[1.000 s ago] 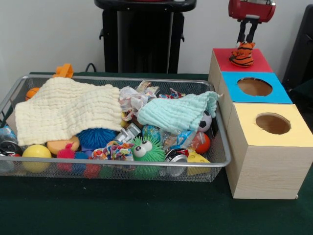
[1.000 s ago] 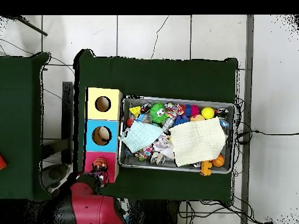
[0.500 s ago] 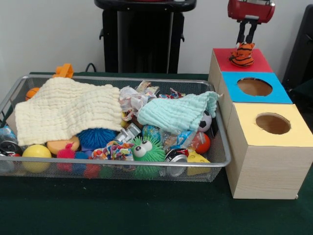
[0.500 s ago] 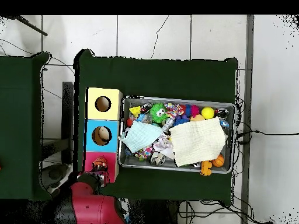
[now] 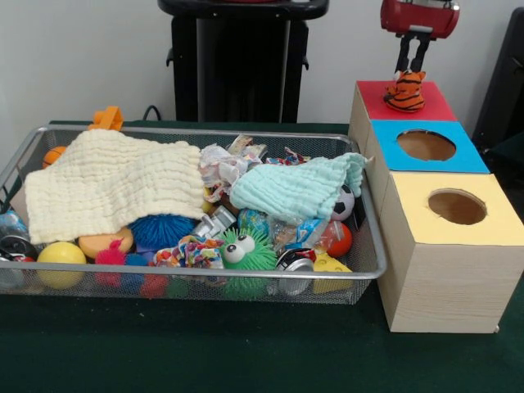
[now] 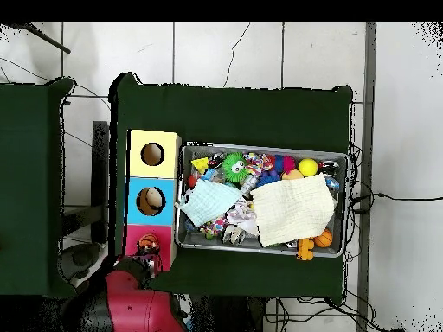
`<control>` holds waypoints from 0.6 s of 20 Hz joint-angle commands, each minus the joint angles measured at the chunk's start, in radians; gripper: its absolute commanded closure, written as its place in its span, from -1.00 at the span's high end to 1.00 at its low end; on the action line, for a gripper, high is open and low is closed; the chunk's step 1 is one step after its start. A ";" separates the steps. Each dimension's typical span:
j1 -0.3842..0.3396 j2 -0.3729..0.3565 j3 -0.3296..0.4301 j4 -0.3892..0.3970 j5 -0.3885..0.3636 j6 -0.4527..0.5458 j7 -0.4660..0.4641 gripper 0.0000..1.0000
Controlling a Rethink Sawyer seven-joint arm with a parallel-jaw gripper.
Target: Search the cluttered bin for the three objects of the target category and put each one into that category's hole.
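Gripper [image 5: 412, 69]: poised directly above tiger toy [image 5: 406, 92], grasp cannot be told (fingertips hidden) | Toy: seated on red box [image 5: 435, 105] | Wire bin [image 5: 205, 278]: cluttered, cloths draped

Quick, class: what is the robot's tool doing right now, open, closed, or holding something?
Tool: just above the tiger toy on the red box; it is closed, but whether it is gripping the toy cannot be told.

Orange-and-black striped plush tiger [image 5: 406, 90] is shown on the red-topped wooden box [image 5: 430, 107]; blue-topped [image 5: 468, 155] and yellow-topped boxes [image 5: 499, 219], cream muslin cloth [image 5: 110, 182], mint cloth [image 5: 296, 190], dark green tabletop [image 5: 246, 348] are seen.
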 commanded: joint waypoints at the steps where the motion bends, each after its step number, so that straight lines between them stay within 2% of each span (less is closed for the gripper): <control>1: -0.034 0.045 0.089 0.032 0.018 -0.071 0.234 -1.00; 10: -0.062 0.095 0.130 0.051 0.002 -0.156 0.247 -1.00; 12: -0.059 0.095 0.127 0.050 0.003 -0.150 0.244 -1.00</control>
